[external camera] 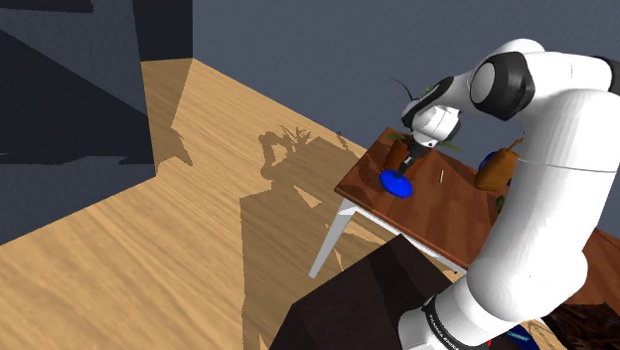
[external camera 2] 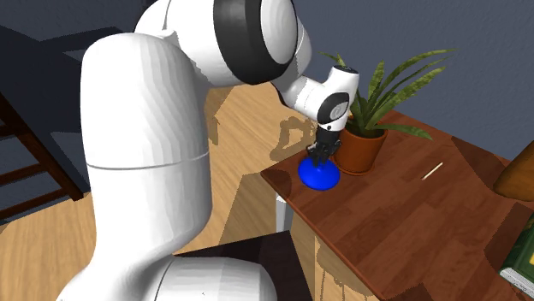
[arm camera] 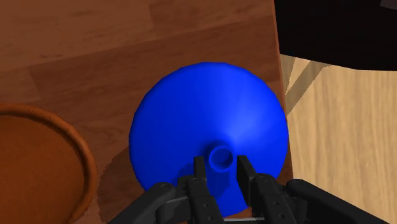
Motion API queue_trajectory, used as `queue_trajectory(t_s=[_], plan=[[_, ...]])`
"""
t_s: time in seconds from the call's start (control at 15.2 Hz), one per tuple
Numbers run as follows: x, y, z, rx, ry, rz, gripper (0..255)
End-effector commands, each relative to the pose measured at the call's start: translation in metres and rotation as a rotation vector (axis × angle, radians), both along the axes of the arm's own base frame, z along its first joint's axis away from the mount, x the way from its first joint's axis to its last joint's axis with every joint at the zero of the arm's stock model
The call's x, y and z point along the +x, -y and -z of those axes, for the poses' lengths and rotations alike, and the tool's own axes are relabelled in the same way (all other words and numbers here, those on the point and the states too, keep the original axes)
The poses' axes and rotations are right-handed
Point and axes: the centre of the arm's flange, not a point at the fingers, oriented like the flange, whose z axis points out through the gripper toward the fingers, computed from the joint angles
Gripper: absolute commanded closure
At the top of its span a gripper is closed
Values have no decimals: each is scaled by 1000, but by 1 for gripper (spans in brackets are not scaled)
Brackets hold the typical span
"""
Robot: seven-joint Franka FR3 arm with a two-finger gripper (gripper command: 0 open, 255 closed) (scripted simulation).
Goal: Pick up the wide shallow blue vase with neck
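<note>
Wrist view, foreground: the two black fingers of the gripper rise from the lower edge and stand a narrow way apart, one on each side of the short neck of the blue vase. The neck's round mouth lies between the fingertips. A thin sliver of blue shows between the neck and each finger, so the jaws appear to bracket the neck without yet clasping it.

The vase, a wide and shallow cone, sits flat on the reddish-brown wooden tabletop, near its corner and just beside the edge, beyond which the pale wooden floor is seen. A terracotta pot stands just beside the vase on the side away from that edge.

Second exterior view: the gripper points straight down onto the top of the vase, with the pot and its long green leaves immediately behind. A thin pale stick lies well apart, farther along the tabletop.

Progress, as judged from these views: the approach and descent are done and the gripper is aligned over the neck. Closing on the neck and lifting remain; the vase's base shows no gap from the tabletop. The neck is short and narrow, so a centred, firm closure is needed before any lift.
</note>
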Motion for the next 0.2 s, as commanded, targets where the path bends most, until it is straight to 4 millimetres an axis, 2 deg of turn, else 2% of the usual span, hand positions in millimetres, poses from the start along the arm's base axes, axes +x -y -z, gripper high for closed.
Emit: queue_trajectory(t_s=[0.0, 0.13], plan=[[-1, 0, -10, 0, 0, 0, 255], [-1, 0, -11, 0, 0, 0, 255]])
